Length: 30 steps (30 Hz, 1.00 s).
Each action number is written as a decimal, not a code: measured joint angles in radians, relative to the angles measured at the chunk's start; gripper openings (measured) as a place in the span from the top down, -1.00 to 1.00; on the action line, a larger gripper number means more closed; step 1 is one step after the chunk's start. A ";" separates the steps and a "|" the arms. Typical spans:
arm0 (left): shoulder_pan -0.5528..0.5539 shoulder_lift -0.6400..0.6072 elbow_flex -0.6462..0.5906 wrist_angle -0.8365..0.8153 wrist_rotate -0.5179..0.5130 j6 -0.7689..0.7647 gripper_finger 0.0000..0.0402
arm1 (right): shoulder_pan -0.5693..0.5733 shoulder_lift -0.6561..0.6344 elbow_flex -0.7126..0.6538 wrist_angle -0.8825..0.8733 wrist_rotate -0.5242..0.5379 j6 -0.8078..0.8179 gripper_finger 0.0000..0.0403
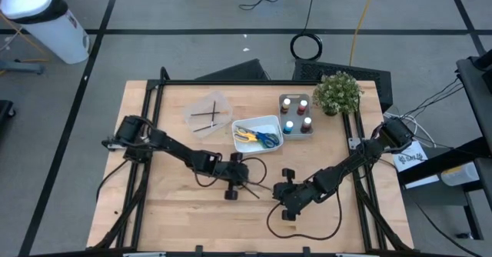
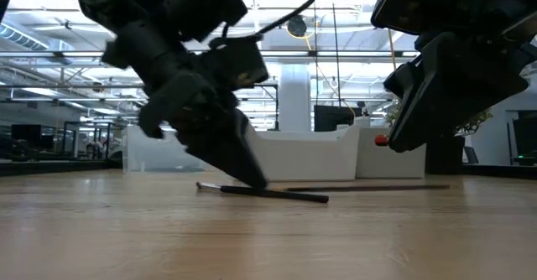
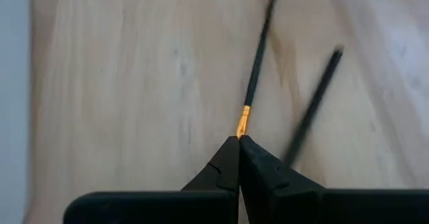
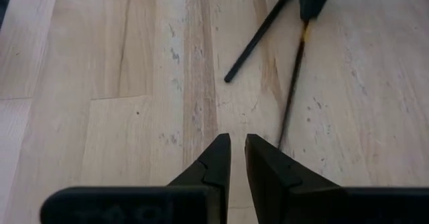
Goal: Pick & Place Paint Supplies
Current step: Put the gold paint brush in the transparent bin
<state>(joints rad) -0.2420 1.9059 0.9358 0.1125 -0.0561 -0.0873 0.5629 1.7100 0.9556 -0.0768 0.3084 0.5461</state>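
Observation:
Two thin dark brushes lie on the wood near the table's middle. My left gripper [image 1: 240,183] is shut on the tip of one brush [image 3: 258,49]; the second brush [image 3: 314,103] lies loose beside it. My right gripper [image 4: 238,142] hovers just right of them, its fingers a narrow gap apart, touching nothing. Farther back, more brushes lie in a clear tray [image 1: 209,112]. Scissors lie in a white tray [image 1: 257,134]. Paint pots [image 1: 296,115] stand in a holder. My left gripper pinches the brush between its two fingertips at the end with the gold ferrule [image 3: 243,120]. The very tip is hidden between the fingers. The fingers [image 2: 243,167] slant down from the table's left. The shaft [image 2: 285,194] lies flat on the table.
A small green potted plant [image 1: 337,91] stands at the far right corner, beside the paint pots. Bare wood [image 1: 177,211] stretches along the near side of the table. Cables loop on the table under both arms.

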 joint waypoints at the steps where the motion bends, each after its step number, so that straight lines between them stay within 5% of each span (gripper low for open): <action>1: 0.005 0.014 0.000 0.009 0.022 0.001 0.97 | 0.000 0.000 0.000 0.000 0.000 0.000 0.83; 10: 0.061 0.093 0.004 0.044 0.130 -0.055 0.98 | 0.000 0.000 0.000 -0.003 0.000 0.000 0.84; 19: 0.058 0.097 0.002 0.060 0.131 -0.053 0.97 | 0.000 -0.008 0.000 -0.173 0.048 0.082 0.85; 30: 0.058 0.097 0.000 0.065 0.132 -0.054 0.98 | 0.014 -0.007 -0.016 -0.194 0.055 0.067 0.46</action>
<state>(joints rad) -0.1837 2.0029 0.9360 0.1780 0.0757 -0.1413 0.5774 1.7027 0.9392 -0.2709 0.3631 0.6128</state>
